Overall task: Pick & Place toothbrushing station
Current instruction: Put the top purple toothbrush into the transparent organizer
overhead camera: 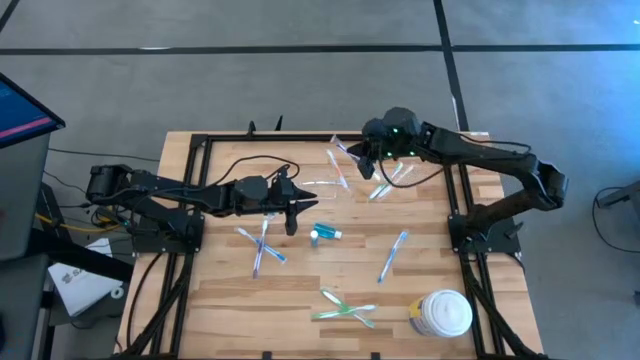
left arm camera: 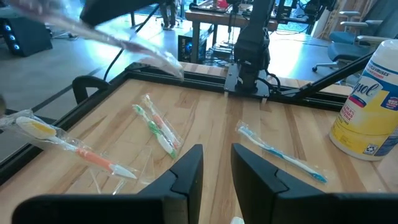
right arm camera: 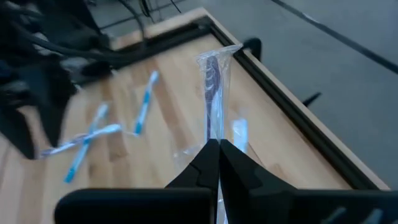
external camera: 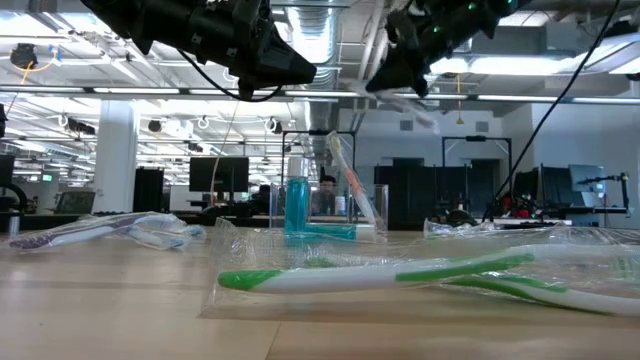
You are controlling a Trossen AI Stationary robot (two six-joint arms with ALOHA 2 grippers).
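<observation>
your right gripper (right arm camera: pixel 214 149) is up over the far side of the desk (overhead camera: pixel 300 290), jaws pressed together on a wrapped toothbrush (right arm camera: pixel 213 93) w/ a dark head, pinched low so it sticks out past the fingertips in its clear sleeve. your left gripper (left arm camera: pixel 216 163) hangs just beside the teal tube (overhead camera: pixel 326 233), toward the left arm's base, jaws part spread w/ nothing between them. the tube stands near the desk's middle w/ the clear holder (external camera: pixel 332 185) right behind it in the low view, a whitish brush leaning in or against it, can't tell which. taking the tube as landmark: crossed blue brushes (overhead camera: pixel 262 246) lie just beyond the left gripper from it, a single blue brush (overhead camera: pixel 393 254) on the opposite side, two green ones (overhead camera: pixel 346 308) crossed toward the near edge, a few more wrapped brushes (overhead camera: pixel 388 180) on the desk under the right gripper. white jar (overhead camera: pixel 441 313) sits well apart at the near right corner.
</observation>
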